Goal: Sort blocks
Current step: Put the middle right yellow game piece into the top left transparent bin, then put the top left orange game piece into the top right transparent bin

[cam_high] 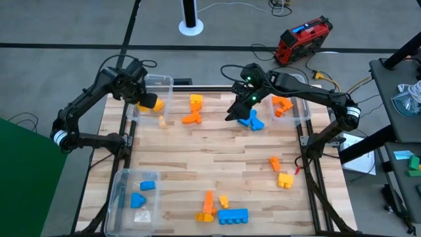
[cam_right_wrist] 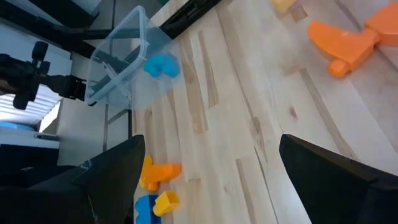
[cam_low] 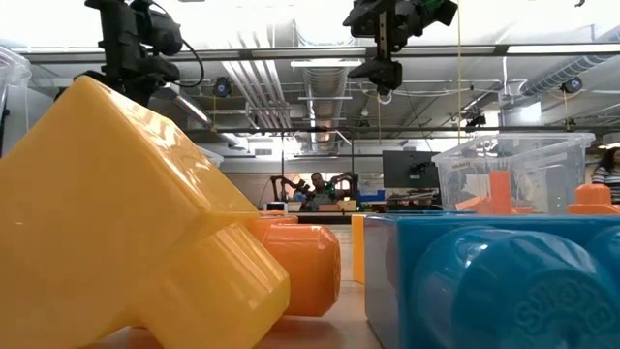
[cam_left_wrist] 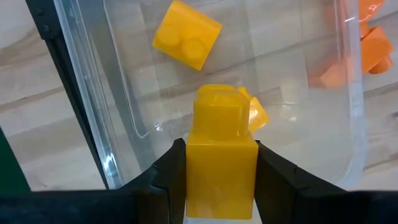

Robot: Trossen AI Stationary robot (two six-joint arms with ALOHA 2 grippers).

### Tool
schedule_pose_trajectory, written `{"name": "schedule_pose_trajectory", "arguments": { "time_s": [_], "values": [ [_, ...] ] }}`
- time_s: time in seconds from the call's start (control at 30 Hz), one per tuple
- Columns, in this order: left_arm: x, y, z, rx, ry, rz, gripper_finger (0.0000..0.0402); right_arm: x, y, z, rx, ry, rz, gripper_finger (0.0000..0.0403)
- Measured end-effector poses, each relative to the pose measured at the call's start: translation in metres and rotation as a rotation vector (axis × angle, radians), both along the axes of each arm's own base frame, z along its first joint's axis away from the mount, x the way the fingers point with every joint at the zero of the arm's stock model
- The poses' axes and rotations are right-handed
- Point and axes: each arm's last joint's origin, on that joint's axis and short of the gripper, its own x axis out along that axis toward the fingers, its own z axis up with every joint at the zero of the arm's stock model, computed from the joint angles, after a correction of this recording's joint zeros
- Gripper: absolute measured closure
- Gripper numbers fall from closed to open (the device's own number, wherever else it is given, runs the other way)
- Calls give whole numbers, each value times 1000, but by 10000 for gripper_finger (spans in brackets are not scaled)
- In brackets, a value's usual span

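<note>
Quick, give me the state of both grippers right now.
Left gripper: shut on a yellow block, held over the clear bin at the table's far left.
Right gripper: open, empty, above the table near the blue blocks.

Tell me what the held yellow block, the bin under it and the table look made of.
Yellow block in the left gripper: glossy, likely moulded plastic. Bin: clear, probably hard plastic; wood shows through. Table: pale wood strips, visible grain.
</note>
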Motion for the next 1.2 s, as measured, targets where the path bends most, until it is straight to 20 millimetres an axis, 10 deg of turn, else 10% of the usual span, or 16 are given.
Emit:
{"name": "schedule_pose_trajectory", "arguments": {
  "time_s": [0.83, 1.2],
  "values": [
    [0, 1, 2, 60, 14, 93, 209, 0, 0, 0, 10, 5, -6, 39],
    [47, -30, 41, 237, -305, -60, 208, 0, -5, -2, -50, 82, -181, 39]
  ]
}}
